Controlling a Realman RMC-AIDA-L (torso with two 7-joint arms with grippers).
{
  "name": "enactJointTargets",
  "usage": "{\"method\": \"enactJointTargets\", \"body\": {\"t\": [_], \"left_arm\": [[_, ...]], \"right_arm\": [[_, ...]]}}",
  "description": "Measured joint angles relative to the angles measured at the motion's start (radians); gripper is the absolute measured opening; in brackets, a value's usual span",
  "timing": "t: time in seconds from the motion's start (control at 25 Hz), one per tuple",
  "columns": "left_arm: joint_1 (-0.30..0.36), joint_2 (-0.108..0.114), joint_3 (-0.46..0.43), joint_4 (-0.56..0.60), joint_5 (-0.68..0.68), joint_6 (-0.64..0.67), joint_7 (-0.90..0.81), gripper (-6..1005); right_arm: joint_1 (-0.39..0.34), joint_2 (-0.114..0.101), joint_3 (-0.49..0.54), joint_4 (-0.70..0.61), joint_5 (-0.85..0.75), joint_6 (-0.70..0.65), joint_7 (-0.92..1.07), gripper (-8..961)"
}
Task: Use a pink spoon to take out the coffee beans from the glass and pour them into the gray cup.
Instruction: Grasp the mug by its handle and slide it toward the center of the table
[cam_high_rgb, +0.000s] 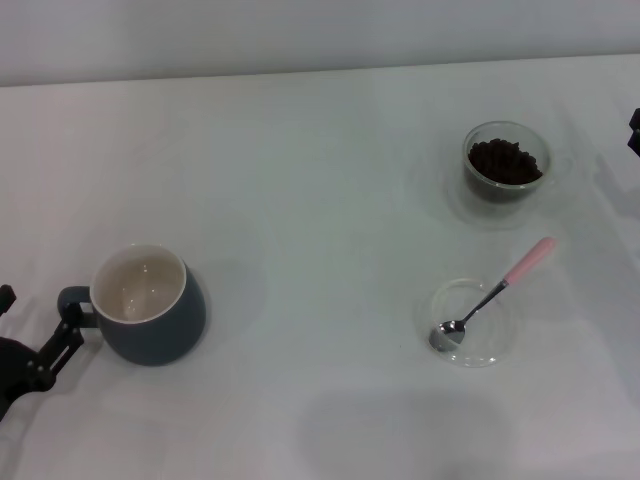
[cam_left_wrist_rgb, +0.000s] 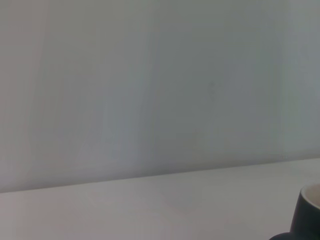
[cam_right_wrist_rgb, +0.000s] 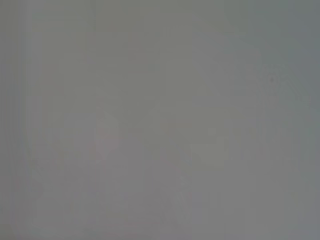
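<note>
Head view is showing the pink spoon lying with its metal bowl in a clear saucer, its pale handle, likely light, stiff and the best place to grip, angling toward the glass holding the coffee beans. The gray cup is sitting empty at the left, the left gripper resting beside its handle, jaws parted. Only a sliver of the right arm is peeking in, its jaws unseen.

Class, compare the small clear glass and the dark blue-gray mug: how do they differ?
The small clear glass holds dark coffee beans; the dark blue-gray mug shows only its cream inside. The glass is smaller and transparent; the mug is opaque, with a loop handle. Both stand upright on the white table.
</note>
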Motion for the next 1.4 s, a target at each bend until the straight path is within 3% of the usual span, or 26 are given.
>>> {"method": "enactJointTargets", "body": {"t": [0.24,1.0,1.4], "left_arm": [[-0.002,0.0,0.0,0.0,0.002,-0.001,0.001,826],[-0.032,-0.001,0.0,-0.007,0.001,-0.025,-0.004,160],[-0.08,-0.001,0.0,-0.007,0.071,-0.055,-0.007,122]], "right_arm": [[0.0,0.0,0.0,0.0,0.0,-0.001,0.0,868],[-0.008,0.0,0.0,0.012,0.0,0.003,0.0,867],[-0.009,0.0,0.0,0.014,0.0,0.002,0.0,867]]}}
